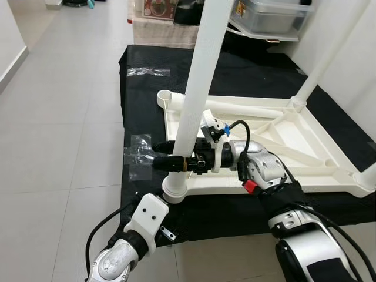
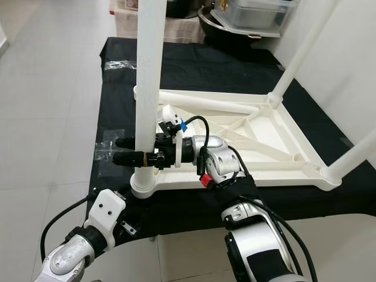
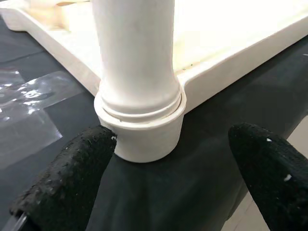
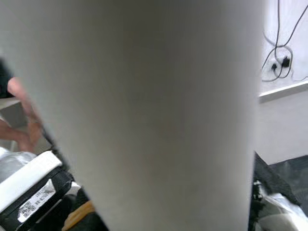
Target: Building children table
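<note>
Writing: a small white sticker with a square code and tiny print sits on a black part at the edge of the right wrist view; the print is too small to read.
Right gripper: the right gripper reaches in level from the robot's right, its two long black fingers clamped on either side of the white round plastic table leg, partway up the leg and well above its socket.
Left gripper: the left gripper hangs below and in front of the socket, its two black fingers spread wide apart, holding nothing; one fingertip is just beside the collar.
Table leg: upright, seated in the round corner socket well below the right gripper.
Tabletop: the upturned white ribbed plastic children's tabletop lies flat beyond the right gripper on a black cloth.
Other legs: another white leg stands in the far corner, well apart from both grippers.
Tape: clear tape lies on the cloth just past the right gripper's fingertips.
</note>
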`<state>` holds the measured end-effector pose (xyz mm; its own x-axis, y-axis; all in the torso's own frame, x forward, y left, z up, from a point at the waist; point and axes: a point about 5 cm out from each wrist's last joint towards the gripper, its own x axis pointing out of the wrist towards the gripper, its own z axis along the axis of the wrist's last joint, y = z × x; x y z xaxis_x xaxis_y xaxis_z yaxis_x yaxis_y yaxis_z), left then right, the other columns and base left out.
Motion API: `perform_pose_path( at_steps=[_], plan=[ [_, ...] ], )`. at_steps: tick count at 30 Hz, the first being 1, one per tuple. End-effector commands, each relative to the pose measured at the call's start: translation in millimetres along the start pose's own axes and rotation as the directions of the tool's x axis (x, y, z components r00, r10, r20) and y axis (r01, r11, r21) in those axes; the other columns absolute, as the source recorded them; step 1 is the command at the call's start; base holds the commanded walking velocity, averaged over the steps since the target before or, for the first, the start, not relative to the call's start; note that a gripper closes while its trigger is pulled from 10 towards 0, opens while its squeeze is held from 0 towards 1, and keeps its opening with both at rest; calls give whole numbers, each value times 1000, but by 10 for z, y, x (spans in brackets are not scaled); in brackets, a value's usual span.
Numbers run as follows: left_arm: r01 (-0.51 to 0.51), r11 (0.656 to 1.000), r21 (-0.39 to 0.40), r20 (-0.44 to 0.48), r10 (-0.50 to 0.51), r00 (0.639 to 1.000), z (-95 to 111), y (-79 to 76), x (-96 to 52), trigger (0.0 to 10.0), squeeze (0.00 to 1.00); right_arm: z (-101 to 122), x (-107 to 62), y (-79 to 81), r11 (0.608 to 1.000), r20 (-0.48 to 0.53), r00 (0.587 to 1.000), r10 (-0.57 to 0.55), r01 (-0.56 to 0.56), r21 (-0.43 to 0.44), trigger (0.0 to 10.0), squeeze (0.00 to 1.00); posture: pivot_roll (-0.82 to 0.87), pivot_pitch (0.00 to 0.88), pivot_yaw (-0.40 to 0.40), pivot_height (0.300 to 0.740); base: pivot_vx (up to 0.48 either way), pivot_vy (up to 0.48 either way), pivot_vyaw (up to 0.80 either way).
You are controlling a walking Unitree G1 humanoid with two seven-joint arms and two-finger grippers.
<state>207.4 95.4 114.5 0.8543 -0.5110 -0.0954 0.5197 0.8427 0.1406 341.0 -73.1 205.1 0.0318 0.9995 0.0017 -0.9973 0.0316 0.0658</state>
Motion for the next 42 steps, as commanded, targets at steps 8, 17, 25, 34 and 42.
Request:
perform_pose_path(
  at_steps=[8,17,25,34,42],
  plan=[
    [5,1000,-5,-11,-5,1000,-13,-23,-16,10000,0,117,-46,-321,849,146,837,-527,524,65,0,0,135,95,-154,740,0,0,0],
    [11,1000,-3,-13,-11,1000,-15,-10,-13,10000,0,-193,-521,-358,-22,26,-23,-999,998,60,0,0,132,96,-145,740,0,0,0],
    [10,1000,-1,-12,-10,1000,-8,-14,-11,10000,0,-207,-351,-210,-174,-9,-174,-985,977,120,0,0,132,97,-148,740,0,0,0],
    [9,1000,-4,-12,-9,1000,-8,-10,-9,10000,0,100,-302,-275,-54,194,-95,-976,977,208,10000,1000,130,96,-147,740,0,0,0],
    [10,1000,-4,-11,-10,1000,-9,-12,-12,10000,0,340,-484,-424,250,305,171,-937,937,245,10000,0,130,97,-146,740,0,0,0]
  ],
)
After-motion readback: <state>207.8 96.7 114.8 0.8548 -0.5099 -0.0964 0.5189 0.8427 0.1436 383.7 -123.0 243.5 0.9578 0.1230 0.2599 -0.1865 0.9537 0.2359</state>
